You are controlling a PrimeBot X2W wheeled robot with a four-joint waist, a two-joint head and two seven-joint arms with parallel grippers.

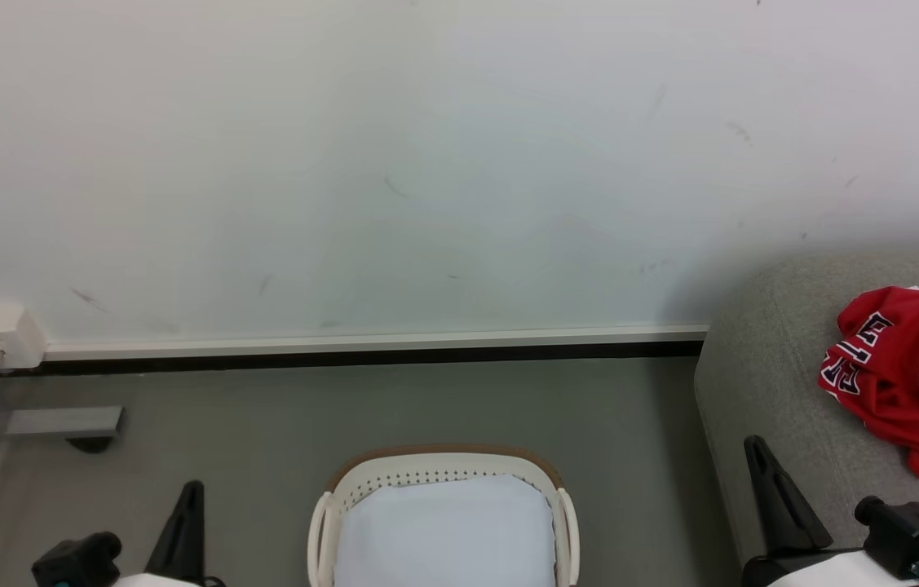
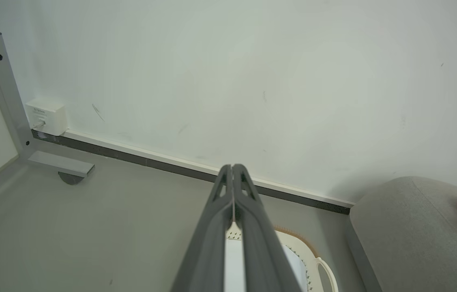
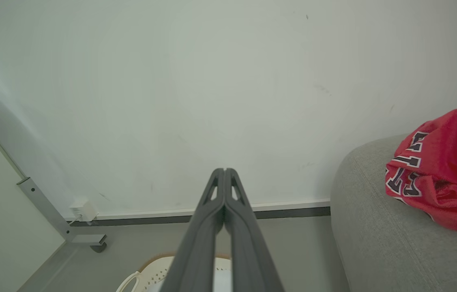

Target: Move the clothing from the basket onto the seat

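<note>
Head view: left gripper (image 1: 190,501) and right gripper (image 1: 759,461), both pressed together and empty, flank the basket (image 1: 443,456). Inside it I see pale lining (image 1: 443,530); the near part is cut off. The jersey (image 1: 907,375) lies crumpled on the seat (image 1: 761,383), right of both grippers, right arm nearer.

Left wrist view: jaws meet at the tips, basket rim below, jersey far right.

Right wrist view: jaws meet, jersey up-right on the seat.

Likely done, unless the basket's hidden part holds more.

Clothing (image 1: 907,375) on seat (image 1: 769,383), R of basket (image 1: 435,466)
</note>
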